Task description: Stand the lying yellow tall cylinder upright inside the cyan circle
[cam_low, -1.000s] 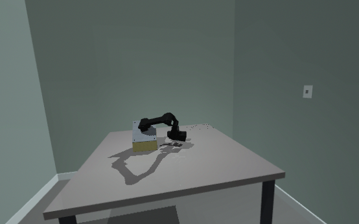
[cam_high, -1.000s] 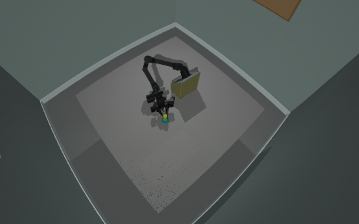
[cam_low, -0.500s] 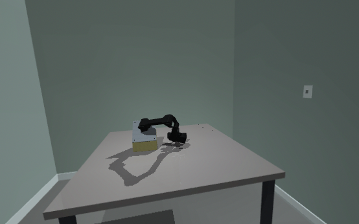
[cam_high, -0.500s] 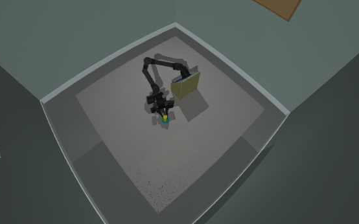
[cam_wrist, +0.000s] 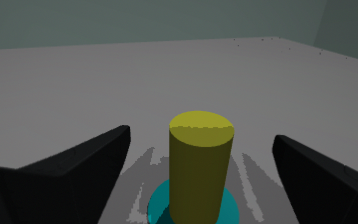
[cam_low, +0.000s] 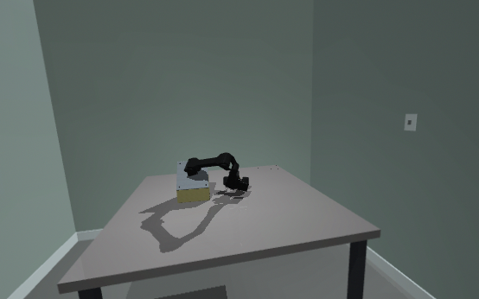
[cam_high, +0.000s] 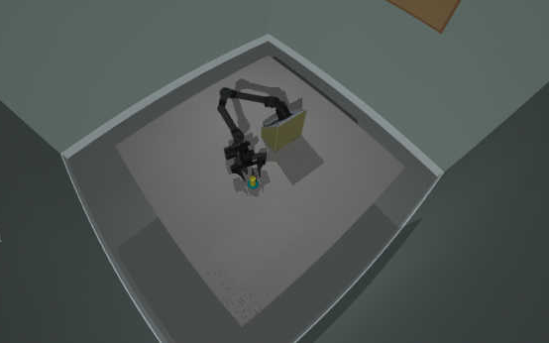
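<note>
The yellow tall cylinder (cam_wrist: 200, 167) (cam_high: 253, 179) stands upright on the cyan circle (cam_wrist: 155, 207) (cam_high: 253, 186) on the grey table. My gripper (cam_wrist: 200, 137) (cam_high: 250, 173) is open, with one black finger on each side of the cylinder and a clear gap between each finger and the cylinder. In the exterior view the gripper (cam_low: 236, 183) sits low over the table and hides the cylinder and the circle.
The arm's base box (cam_high: 283, 130) (cam_low: 193, 186), yellow-sided with a grey top, stands on the table (cam_low: 277, 225) behind the gripper. The table's far edge shows in the wrist view, well beyond the cylinder.
</note>
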Robot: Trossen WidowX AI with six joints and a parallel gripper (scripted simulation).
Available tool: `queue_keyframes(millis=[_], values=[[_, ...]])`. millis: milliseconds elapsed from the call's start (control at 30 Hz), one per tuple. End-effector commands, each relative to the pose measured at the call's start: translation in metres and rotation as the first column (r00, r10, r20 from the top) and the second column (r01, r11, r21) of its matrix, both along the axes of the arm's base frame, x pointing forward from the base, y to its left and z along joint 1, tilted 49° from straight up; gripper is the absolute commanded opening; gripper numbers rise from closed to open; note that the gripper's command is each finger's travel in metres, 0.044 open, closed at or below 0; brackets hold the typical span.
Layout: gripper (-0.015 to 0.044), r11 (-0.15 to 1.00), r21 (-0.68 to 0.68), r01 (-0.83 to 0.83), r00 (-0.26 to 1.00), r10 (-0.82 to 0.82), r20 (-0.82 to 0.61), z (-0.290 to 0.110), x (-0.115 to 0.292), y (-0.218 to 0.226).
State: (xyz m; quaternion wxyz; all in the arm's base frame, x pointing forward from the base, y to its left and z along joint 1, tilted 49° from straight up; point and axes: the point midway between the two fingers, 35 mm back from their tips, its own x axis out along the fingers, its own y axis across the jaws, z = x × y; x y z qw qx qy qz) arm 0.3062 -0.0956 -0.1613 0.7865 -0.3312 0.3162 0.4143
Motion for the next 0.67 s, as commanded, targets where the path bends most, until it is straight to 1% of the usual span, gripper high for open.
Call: queue_keyframes(millis=[0,300,467,533,633], values=[[0.04,1.0,0.001,-0.002,1.0,0.002,0.001,0.008,0.003,0.008],[0.04,1.0,0.008,-0.007,1.0,0.007,0.009,0.055,0.015,0.06],[0.04,1.0,0.008,-0.005,1.0,0.005,0.0,0.058,0.016,0.065],[0.04,1.0,-0.012,0.017,0.997,-0.017,-0.076,0.05,0.018,0.067],[0.04,0.995,-0.08,0.057,0.969,-0.075,-0.237,0.034,0.021,0.073]])
